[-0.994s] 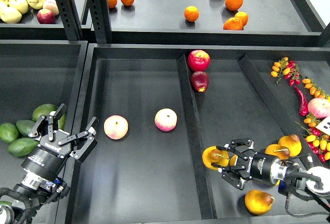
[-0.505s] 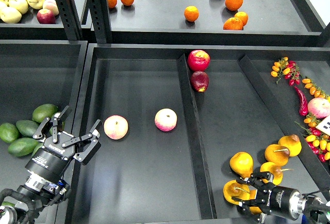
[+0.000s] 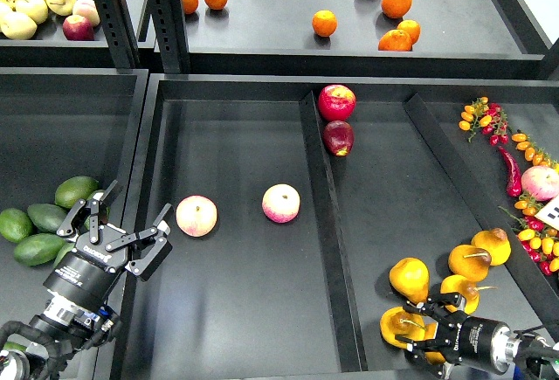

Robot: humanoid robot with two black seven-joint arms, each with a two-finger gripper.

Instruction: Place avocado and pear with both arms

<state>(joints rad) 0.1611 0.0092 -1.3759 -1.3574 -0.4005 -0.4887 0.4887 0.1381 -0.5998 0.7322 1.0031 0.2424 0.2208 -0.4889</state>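
Observation:
Several green avocados lie in the left bin; the darkest avocado sits among them. My left gripper is open and empty, just right of the avocados, over the bin's wall. Several yellow-orange pears with stems lie at the bottom right. My right gripper is low at the front of the right compartment, its fingers closed around one pear. Other pears lie just behind it.
Two pink peaches lie in the middle compartment. Two red apples sit at the back by the divider. Oranges are on the upper shelf. Chillies and small tomatoes fill the right bin.
My right gripper has pulled back toward the front right with the pear, from beside the divider. My left gripper has barely moved. Little has moved in the last half second.

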